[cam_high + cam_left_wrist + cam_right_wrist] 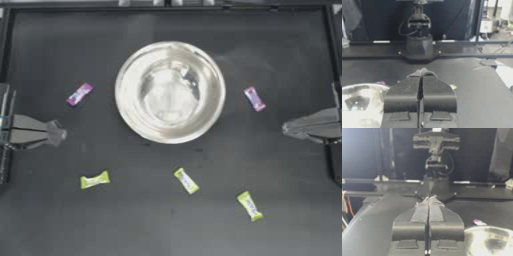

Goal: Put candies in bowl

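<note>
Task not yet begun: left gripper [60, 133] and right gripper [287, 128] parked at table edges, jaws pressed together, empty. Silver bowl [130, 107] mid-table, nothing inside. Two pink candies [79, 94] flank it; three yellow candies [186, 180] nearer front. Next, likely: open, reach nearest candy

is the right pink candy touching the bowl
Apart. The top view shows bare dark table between the right pink candy and the bowl rim.
</note>
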